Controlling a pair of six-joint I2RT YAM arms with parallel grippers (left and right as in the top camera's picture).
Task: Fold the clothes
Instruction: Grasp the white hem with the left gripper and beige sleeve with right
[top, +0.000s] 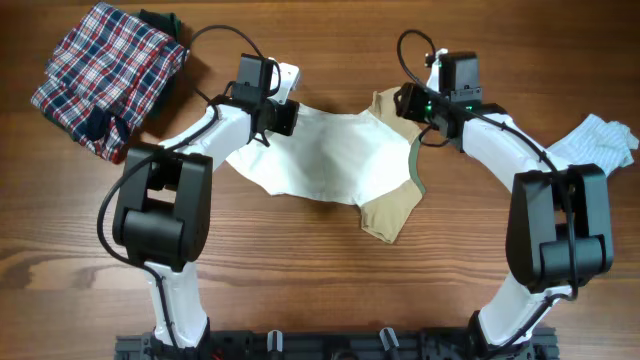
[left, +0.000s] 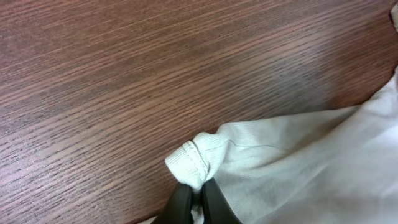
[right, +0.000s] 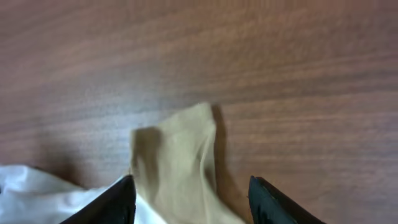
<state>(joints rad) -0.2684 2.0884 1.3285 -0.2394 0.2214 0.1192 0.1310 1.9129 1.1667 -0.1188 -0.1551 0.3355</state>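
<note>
Clothes look barely begun: 1 cream top (top: 330, 155) lies spread at centre frame with no fold made. On its hem corner the left claw (left: 196, 200) is clamped; the right claw (right: 191, 190) stands apart over the tan sleeve (right: 180, 149). 1 plaid garment (top: 105, 75) sits bunched upper left, and 1 pale striped garment (top: 600, 140) lies crumpled at the right edge.

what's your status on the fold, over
Left gripper shut on edge of cream top. Right gripper open over tan sleeve. Plaid bundle and striped garment lie apart, nothing blocking.
</note>
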